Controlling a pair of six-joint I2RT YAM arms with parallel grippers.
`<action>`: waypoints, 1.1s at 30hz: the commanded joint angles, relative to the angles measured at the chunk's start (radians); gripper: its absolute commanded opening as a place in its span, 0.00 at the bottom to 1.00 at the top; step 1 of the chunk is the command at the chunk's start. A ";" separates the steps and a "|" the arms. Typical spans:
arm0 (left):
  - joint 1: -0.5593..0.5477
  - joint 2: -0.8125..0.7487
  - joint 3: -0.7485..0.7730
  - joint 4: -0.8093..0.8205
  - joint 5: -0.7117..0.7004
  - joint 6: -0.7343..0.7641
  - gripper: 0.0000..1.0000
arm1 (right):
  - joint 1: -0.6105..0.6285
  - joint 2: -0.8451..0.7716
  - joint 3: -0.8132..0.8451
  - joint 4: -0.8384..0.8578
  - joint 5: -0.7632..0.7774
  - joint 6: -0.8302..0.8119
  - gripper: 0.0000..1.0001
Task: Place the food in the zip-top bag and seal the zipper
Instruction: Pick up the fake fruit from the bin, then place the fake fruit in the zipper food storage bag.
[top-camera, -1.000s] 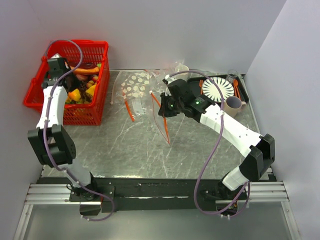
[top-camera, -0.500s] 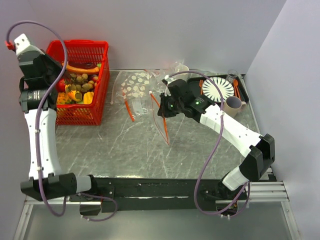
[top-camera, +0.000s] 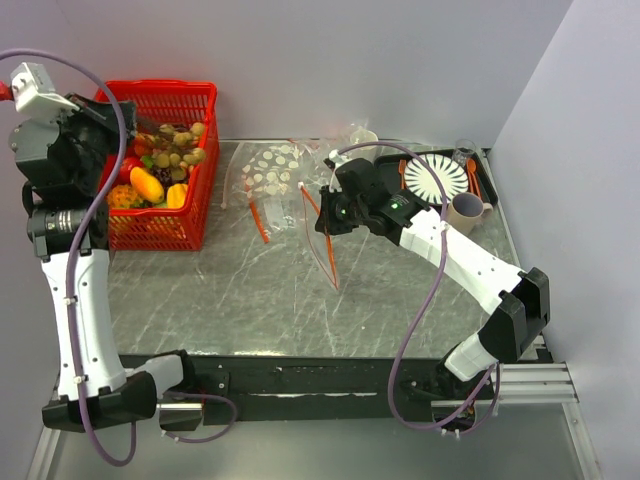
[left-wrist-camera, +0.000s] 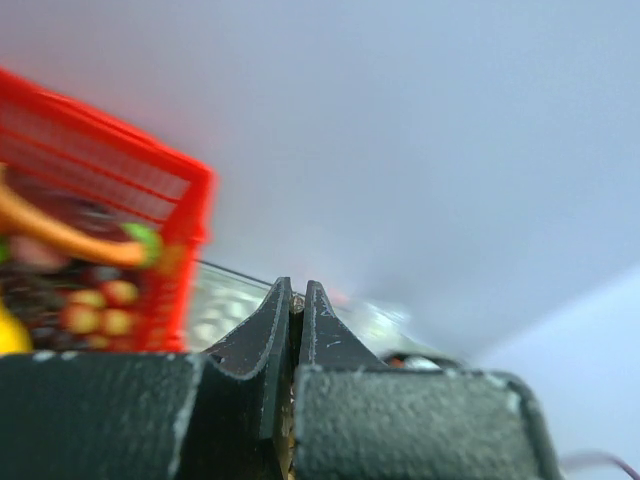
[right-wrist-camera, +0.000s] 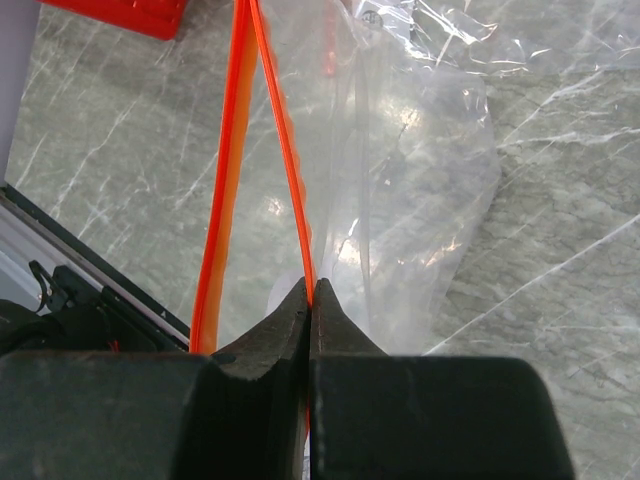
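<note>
Two grips: right gripper (right-wrist-camera: 311, 292) clenched on zipper (right-wrist-camera: 226, 180), zip-top bag (right-wrist-camera: 410, 190) mouth parted.
Left gripper (left-wrist-camera: 296, 290): clenched, raised near basket (top-camera: 165, 87); holding a bunch of small round brown fruit by the stems.
Advice: hold mouth wide, steady.

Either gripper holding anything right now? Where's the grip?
Right gripper pinches the zip-top bag by one strip of its zipper. Left gripper is shut on the stems of a bunch of small round brown fruit.

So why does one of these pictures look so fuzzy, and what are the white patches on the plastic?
Left wrist view: the red basket and everything behind is smeared, only the left gripper is crisp. Right wrist view: sharp, white glare on the zip-top bag. Top view: sharp, evenly lit.
</note>
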 joint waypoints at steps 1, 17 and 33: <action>-0.003 -0.005 -0.060 0.193 0.298 -0.151 0.01 | -0.007 -0.031 0.031 0.012 -0.013 -0.007 0.03; -0.287 0.091 -0.361 0.966 0.669 -0.684 0.01 | -0.007 -0.017 0.093 0.008 -0.077 -0.003 0.03; -0.477 0.159 -0.544 1.534 0.504 -0.952 0.01 | -0.045 -0.075 0.074 0.077 -0.325 0.066 0.03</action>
